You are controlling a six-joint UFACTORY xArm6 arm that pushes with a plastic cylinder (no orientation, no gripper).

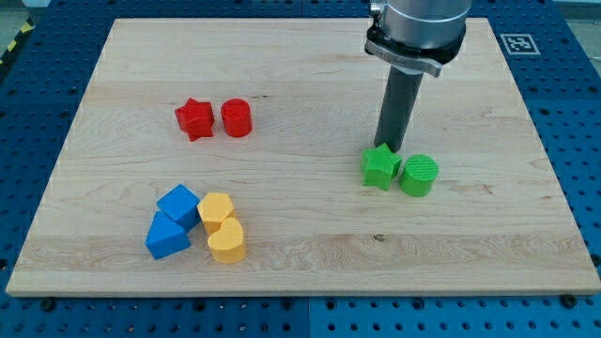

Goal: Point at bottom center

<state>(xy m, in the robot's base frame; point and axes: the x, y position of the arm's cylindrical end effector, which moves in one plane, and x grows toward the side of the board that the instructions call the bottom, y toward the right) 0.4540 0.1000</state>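
Camera view, the only one: the arm has no fingers at all, just a dark rod, so nothing is open, shut or holding anything. The rod comes down from the view's top, right of the middle, & my tip [390, 147] sits at the top edge of the green star block [379, 167]; it looks like it is touching or just about touching it, can't tell which. The green cylinder block [419, 176] is just beside the star, on the view's right. The task's spot is the bottom center of the wooden board [310, 272], i.e. the bare strip near the view's bottom edge, about halfway across. From the tip that spot lies down & a bit to the view's left, well apart from it. The green star is right in the way, since it sits on the bottom side of the tip. So a straight slide down would prob. shove the star along; going round it on the view's left looks safer. The other blocks are off the path: red star block [194, 119] & red cylinder block [237, 118] at the view's upper left, two blue blocks [172, 222] & two yellow blocks [222, 226] bunched at the view's lower left. The yellow ones are nearest the target spot but still to its left w/ a gap between.
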